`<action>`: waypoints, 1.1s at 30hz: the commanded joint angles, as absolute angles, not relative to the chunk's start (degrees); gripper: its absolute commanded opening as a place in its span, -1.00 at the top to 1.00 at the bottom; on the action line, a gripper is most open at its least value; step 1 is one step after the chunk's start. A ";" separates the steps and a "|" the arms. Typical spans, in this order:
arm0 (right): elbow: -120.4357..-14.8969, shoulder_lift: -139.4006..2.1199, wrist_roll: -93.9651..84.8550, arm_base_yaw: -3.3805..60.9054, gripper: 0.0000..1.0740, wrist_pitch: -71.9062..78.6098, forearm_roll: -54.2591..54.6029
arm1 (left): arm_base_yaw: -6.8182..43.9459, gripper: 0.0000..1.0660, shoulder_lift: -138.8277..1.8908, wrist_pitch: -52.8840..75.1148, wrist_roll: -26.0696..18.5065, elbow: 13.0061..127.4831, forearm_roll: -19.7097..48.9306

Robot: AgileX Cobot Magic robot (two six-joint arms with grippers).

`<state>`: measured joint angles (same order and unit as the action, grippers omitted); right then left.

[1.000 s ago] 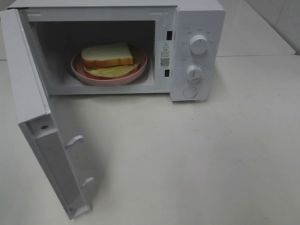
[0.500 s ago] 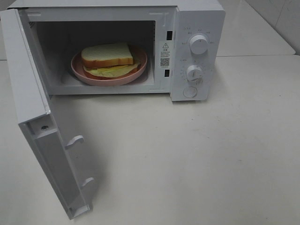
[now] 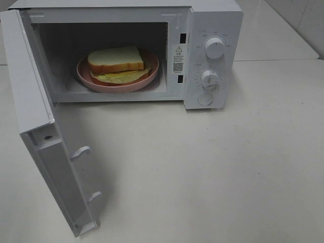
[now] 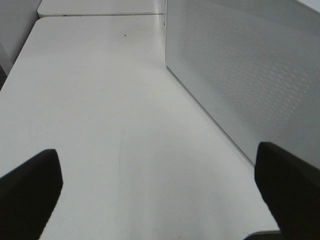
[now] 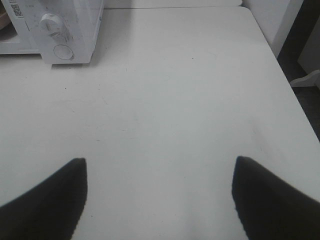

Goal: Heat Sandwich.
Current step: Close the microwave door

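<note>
We are viewing the sandwich (image 3: 116, 59) sitting on its plate (image 3: 119, 87) inside the open microwave (image 3: 223, 23); left and right jaws are standing released.

Light: bright, even, from overhead; the white worktop (image 3: 228, 167) is close to washed out.
Shadows: a soft grey patch lies beside the open door (image 3: 35, 96); the microwave (image 3: 212, 30) cavity is dimmer toward its back wall.
Focus: the high view is sharp throughout.
Wrist views: left hand (image 4: 156, 151) and right hand (image 5: 160, 161) show as black, soft-edged blurs; the door's dotted pattern looks slightly soft.
</note>
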<state>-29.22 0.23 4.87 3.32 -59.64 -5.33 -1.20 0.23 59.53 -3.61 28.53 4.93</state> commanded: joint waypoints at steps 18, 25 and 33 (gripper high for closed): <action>-28.99 1.66 4.30 2.86 -0.42 -59.47 -5.10 | -1.32 -0.90 1.55 59.53 -3.67 28.42 5.16; -28.99 1.66 4.30 2.86 -0.42 -59.47 -5.10 | -1.32 -0.90 1.55 59.53 -3.67 28.42 5.16; -28.99 1.66 4.30 2.86 -0.42 -59.47 -5.10 | -1.32 -0.90 1.49 59.36 -3.50 28.48 5.67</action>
